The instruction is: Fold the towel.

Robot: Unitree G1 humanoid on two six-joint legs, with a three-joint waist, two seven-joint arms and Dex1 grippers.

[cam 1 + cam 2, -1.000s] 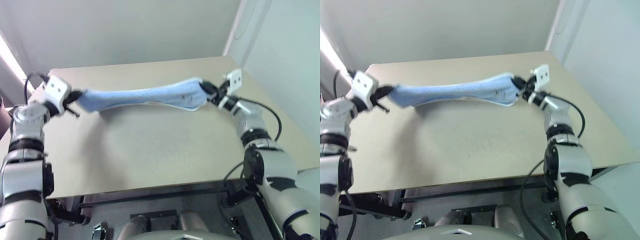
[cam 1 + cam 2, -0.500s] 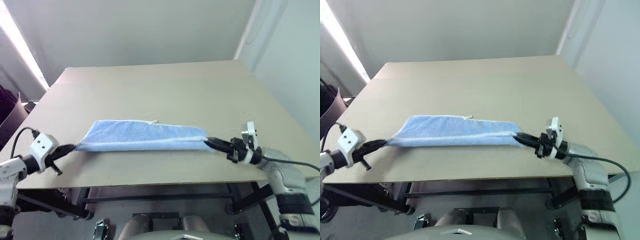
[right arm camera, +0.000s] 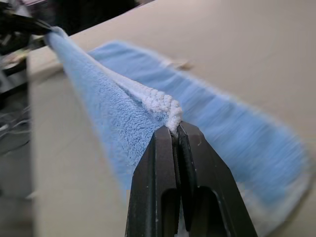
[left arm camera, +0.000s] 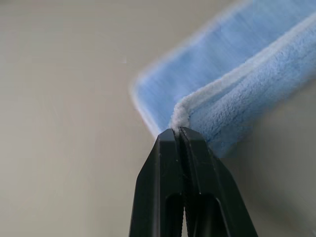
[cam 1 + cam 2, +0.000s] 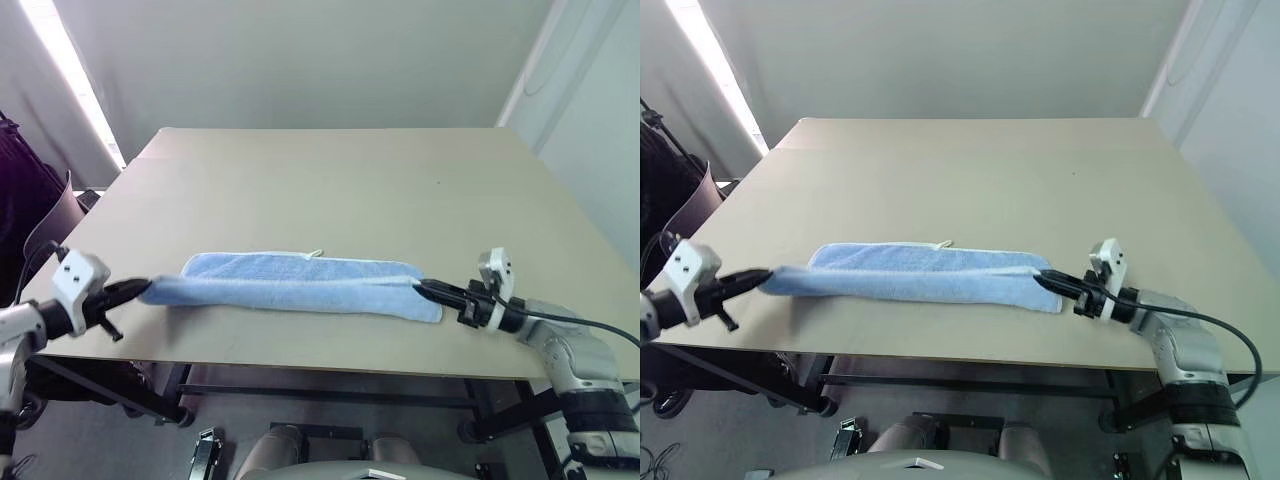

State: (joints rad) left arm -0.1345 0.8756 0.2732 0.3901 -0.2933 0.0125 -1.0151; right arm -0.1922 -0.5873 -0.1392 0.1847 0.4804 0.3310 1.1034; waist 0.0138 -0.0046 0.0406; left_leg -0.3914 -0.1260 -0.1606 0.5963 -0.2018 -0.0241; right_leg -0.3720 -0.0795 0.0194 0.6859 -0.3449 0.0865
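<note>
The towel (image 5: 300, 283), light blue terry with white edging, lies stretched as a long folded band near the front edge of the tan table (image 5: 330, 190). My left gripper (image 5: 140, 287) is shut on the towel's left end corner (image 4: 180, 118). At the other end my right gripper (image 5: 425, 289) is shut on the right corner (image 3: 165, 106). Both held corners are lifted slightly, so the front layer hangs over the back layer that rests on the table. A tiny white tag (image 5: 315, 253) sticks out at the towel's far edge.
The table's front edge (image 5: 300, 352) runs just below the towel. Grey walls stand behind the table and at the right. A dark chair back (image 5: 40, 215) stands off the table's left side.
Both grippers pulled the stretched towel from mid-air down and toward the table's front edge, laying it doubled over. The head view also shifted.
</note>
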